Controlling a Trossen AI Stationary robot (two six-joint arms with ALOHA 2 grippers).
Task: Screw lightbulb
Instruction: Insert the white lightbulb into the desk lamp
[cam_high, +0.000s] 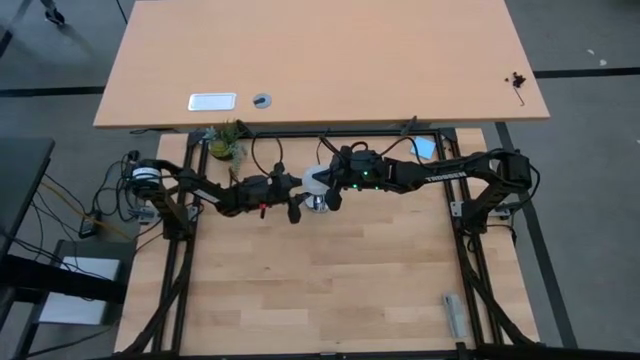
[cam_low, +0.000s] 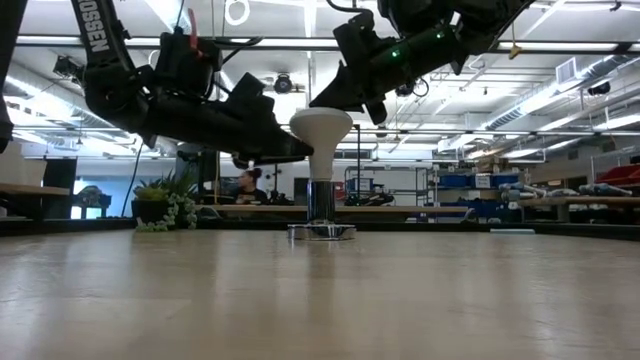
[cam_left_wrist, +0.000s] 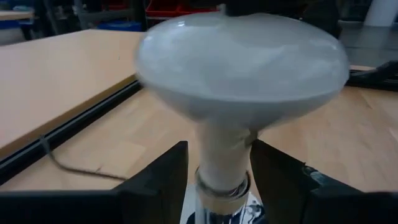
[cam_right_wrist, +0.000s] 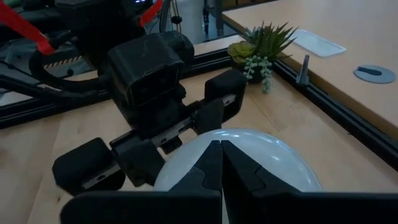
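Note:
The white lightbulb (cam_low: 320, 128) stands upright, base down, in the round silver socket (cam_low: 322, 232) on the wooden table (cam_high: 330, 270). It also shows in the high view (cam_high: 316, 180). My left gripper (cam_left_wrist: 219, 177) is open. Its two fingers stand on either side of the bulb's narrow neck (cam_left_wrist: 225, 152), coming level from the table's left. My right gripper (cam_right_wrist: 221, 163) is shut and comes from the right, above the bulb, its fingertips over the bulb's dome (cam_right_wrist: 267, 155). My left gripper's fingers flank the bulb's neck just above the screw base. A gap shows beside one finger (cam_left_wrist: 163, 177). The other finger (cam_left_wrist: 278, 177) lies close against the neck, and I cannot tell whether it touches. My right gripper's shut fingertips (cam_right_wrist: 211, 167) lie on the top of the bulb's dome (cam_low: 330, 113), slanting down from the right. The bulb stays upright in the socket.
A small potted plant (cam_high: 225, 143) stands at the table's far left corner. A second table beyond holds a white tray (cam_high: 212, 101) and a grey disc (cam_high: 262, 100). A grey object (cam_high: 455, 312) lies near the front right. A person (cam_low: 247, 185) sits in the room behind.

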